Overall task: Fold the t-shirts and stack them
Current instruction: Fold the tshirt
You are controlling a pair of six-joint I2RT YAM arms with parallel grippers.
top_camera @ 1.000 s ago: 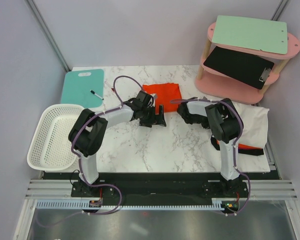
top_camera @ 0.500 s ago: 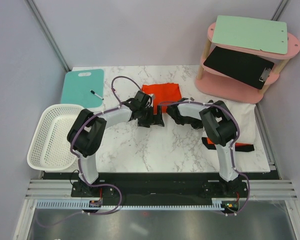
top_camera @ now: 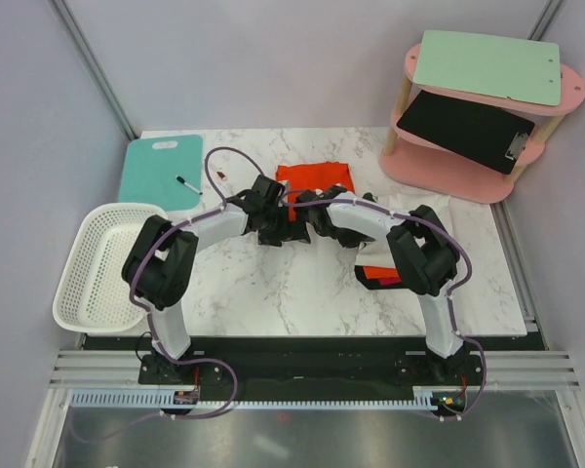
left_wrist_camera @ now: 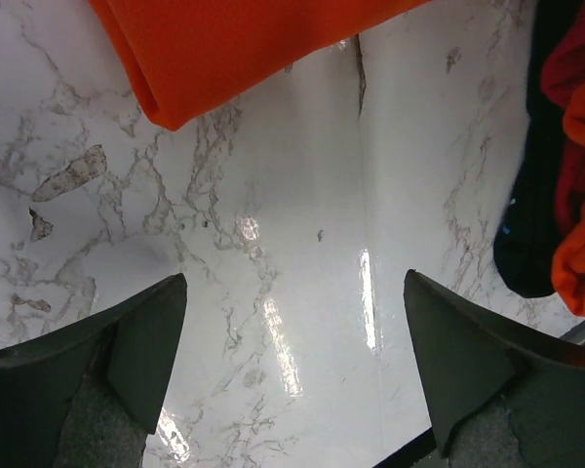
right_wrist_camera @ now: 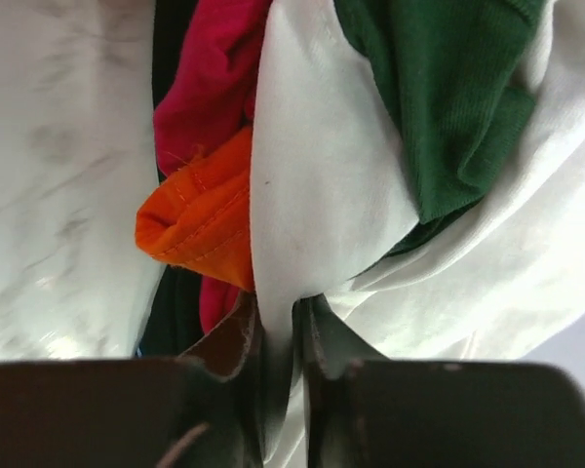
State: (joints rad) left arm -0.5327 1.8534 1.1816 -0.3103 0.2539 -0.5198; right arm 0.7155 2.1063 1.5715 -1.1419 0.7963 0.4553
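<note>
A folded orange-red t-shirt (top_camera: 315,180) lies flat at the back middle of the marble table; its near edge (left_wrist_camera: 244,49) shows in the left wrist view. My left gripper (top_camera: 278,226) (left_wrist_camera: 297,331) hovers open just in front of it, with only bare marble between the fingers. My right gripper (top_camera: 310,210) (right_wrist_camera: 281,322) is shut on a fold of the white cloth (right_wrist_camera: 312,195). A bunched pile hangs with that cloth: another orange t-shirt (right_wrist_camera: 200,224) (top_camera: 380,275), plus magenta and green cloth. That pile's edge (left_wrist_camera: 575,146) shows right of my left gripper.
A white latticed basket (top_camera: 102,263) hangs over the table's left edge. A teal board (top_camera: 161,168) with a marker (top_camera: 187,183) lies at the back left. A pink three-tier shelf (top_camera: 468,146) holding clipboards stands at the back right.
My right arm has swung left, dragging the white cloth and the bunched pile from the table's right side toward the middle. The left gripper shifted slightly left and stayed open.
</note>
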